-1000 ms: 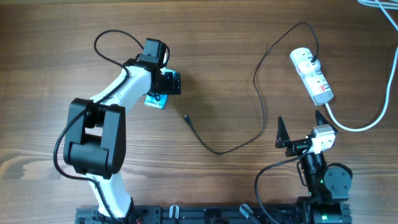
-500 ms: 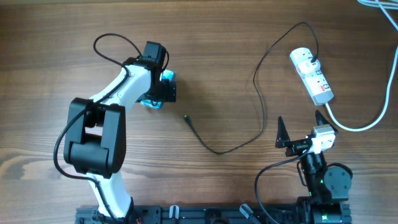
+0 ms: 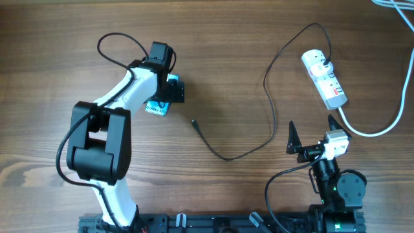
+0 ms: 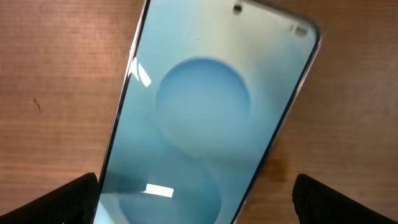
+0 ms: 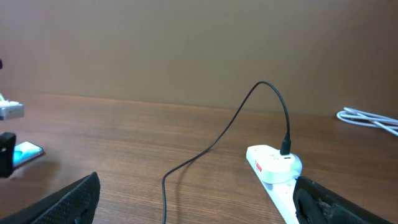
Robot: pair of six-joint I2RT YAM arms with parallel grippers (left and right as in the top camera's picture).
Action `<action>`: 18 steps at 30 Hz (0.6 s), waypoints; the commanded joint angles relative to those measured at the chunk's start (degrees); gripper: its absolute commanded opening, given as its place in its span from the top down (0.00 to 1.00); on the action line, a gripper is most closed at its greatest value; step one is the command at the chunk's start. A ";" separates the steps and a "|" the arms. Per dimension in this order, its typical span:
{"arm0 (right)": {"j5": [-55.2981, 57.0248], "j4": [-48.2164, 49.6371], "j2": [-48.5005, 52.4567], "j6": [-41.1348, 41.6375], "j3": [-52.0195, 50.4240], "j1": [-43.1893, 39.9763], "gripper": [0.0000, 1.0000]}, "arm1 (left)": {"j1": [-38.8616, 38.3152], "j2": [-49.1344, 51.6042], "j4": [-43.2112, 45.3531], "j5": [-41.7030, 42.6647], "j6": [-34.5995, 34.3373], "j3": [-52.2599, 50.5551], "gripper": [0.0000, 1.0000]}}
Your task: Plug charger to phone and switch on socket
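The phone point(image 4: 205, 124) lies flat on the wooden table, its turquoise screen filling the left wrist view. My left gripper point(image 4: 202, 208) hangs open just over it, one finger on each side of its near end, the right one clearly apart from its edge. From overhead the left gripper point(image 3: 169, 90) covers most of the phone point(image 3: 157, 108). The charger point(image 3: 268, 84) is plugged into the white socket point(image 3: 323, 79) and loops across the table to its loose connector tip point(image 3: 194, 122). My right gripper point(image 3: 315, 131) stands open below the socket, holding nothing.
A thick white cord point(image 3: 372, 133) runs from the socket's grey end towards the right edge. More white cable point(image 3: 394, 10) lies at the far right corner. In the right wrist view the socket point(image 5: 273, 165) is just ahead on the right.
My left gripper has shifted a little to the left and settled over the phone. The right arm, cable and socket have not moved.
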 commanded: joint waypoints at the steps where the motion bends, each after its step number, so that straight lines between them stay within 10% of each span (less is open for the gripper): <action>1: 0.52 0.17 -0.46 0.46 -0.07 -0.42 0.00 | 0.07 2.69 2.40 3.21 -0.09 -1.44 0.01; 3: 0.52 0.15 -0.46 0.44 -0.07 -0.42 0.00 | 0.07 2.69 1.84 3.23 -0.11 -1.44 0.20; 8: 0.52 0.17 -0.46 0.46 -0.07 -0.42 0.00 | 0.07 2.69 -5.27 3.21 -1.11 -1.44 0.27; 13: 0.52 0.17 -0.46 0.44 -0.07 -0.42 0.00 | 0.07 2.69 -12.57 3.21 -7.85 -1.44 0.24; 15: 0.52 0.17 -0.46 0.46 -0.07 -0.42 0.00 | 0.07 2.69 -11.87 3.19 -7.80 -1.44 0.00; 18: 0.52 0.17 -0.46 0.44 -0.07 -0.42 0.00 | 0.07 2.69 -8.02 3.15 -7.58 -1.44 0.00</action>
